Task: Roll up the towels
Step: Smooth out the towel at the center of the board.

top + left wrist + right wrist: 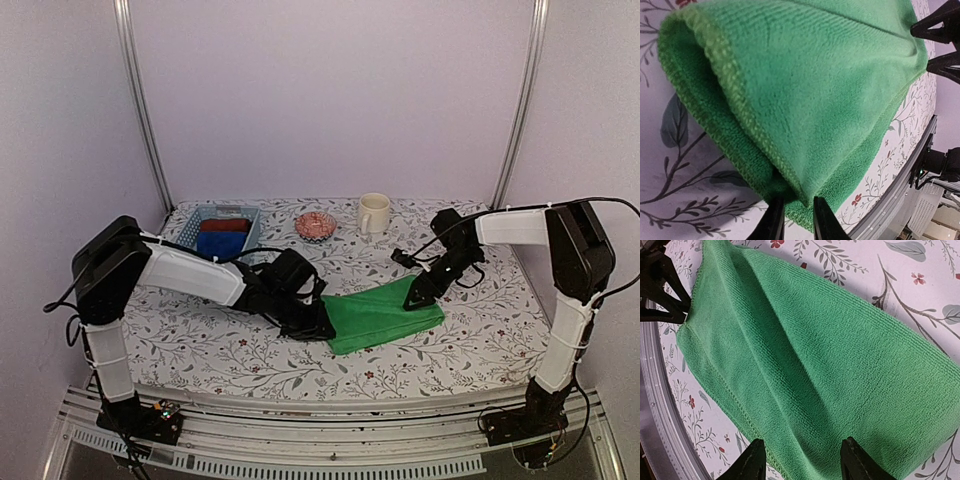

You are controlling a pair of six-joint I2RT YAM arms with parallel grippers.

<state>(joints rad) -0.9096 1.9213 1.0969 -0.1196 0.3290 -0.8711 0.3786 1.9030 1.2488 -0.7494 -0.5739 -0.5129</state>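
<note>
Two grippers engaged: left gripper (794, 220) pinches the towel (385, 315) edge, right gripper (802, 460) straddles it half-open, clamping nothing; we roll evenly.

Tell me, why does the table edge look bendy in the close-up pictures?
Left wrist view: the lens curves the flowery table's edge beside the plain bright green cloth towel; right wrist view: same curving on the left; top view: edges nearly straight, light soft.

Table (190, 345) covered in white floral-print cloth, plain pale lilac wall (330, 100) behind it, two silver metal posts (141, 110) rising from its back corners, soft even light
</note>
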